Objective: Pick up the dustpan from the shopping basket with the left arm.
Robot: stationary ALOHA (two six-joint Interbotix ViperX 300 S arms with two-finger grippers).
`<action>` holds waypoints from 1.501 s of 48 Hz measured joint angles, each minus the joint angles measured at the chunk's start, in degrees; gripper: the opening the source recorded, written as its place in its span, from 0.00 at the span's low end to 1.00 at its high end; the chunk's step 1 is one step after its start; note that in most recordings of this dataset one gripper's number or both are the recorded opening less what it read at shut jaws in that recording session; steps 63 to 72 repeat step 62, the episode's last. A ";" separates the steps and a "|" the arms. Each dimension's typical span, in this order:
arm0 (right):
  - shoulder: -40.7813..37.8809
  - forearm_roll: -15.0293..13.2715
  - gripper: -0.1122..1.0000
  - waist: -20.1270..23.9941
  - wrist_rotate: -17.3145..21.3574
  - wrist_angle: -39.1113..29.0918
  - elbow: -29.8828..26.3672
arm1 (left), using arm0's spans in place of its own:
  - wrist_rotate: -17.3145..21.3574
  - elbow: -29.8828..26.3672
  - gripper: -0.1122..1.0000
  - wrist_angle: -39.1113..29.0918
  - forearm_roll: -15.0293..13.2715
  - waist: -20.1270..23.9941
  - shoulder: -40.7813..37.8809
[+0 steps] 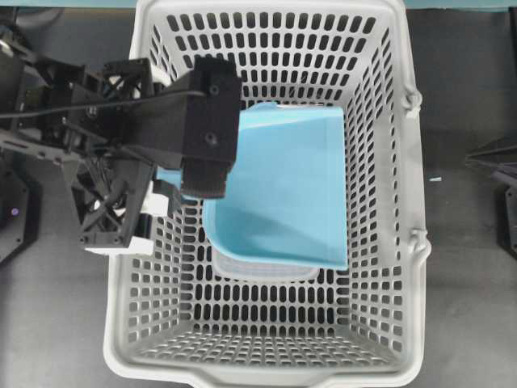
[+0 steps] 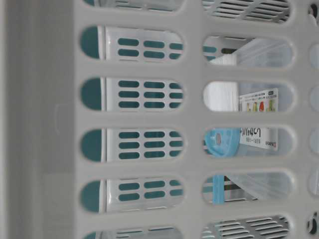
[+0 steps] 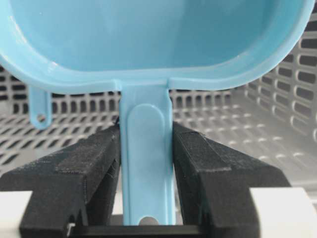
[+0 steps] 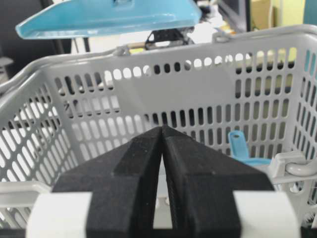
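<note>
The left gripper point(image 3: 146, 163) is clamped on the thin handle of the dustpan point(image 1: 287, 190), a black pad on each side; the light blue scoop hangs above the rim of the shopping basket point(image 1: 408, 202), over its middle; the right gripper point(image 4: 162, 144) is closed on nothing, outside the basket's right wall.

A dark grey matte tabletop point(image 1: 452, 242) spreads on both sides in the overhead view, with a tiny pale speck point(image 1: 435, 179) lying on it to the right. In the table-level view, a clear plastic container point(image 2: 259, 186) shows through slots, and on it a white printed label with small coloured pictures point(image 2: 257, 102). Just left of that label sits a white bristly patch point(image 2: 221, 97). A light blue plastic handle end with a hole point(image 2: 219, 143) lies beside them; it also shows low in the right wrist view.
</note>
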State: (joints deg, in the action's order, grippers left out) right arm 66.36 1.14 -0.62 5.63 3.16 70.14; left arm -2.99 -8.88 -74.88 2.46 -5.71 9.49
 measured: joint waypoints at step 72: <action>0.09 0.00 0.09 0.09 0.00 0.00 0.18 | 0.00 0.00 0.38 -0.18 -0.09 0.35 -0.97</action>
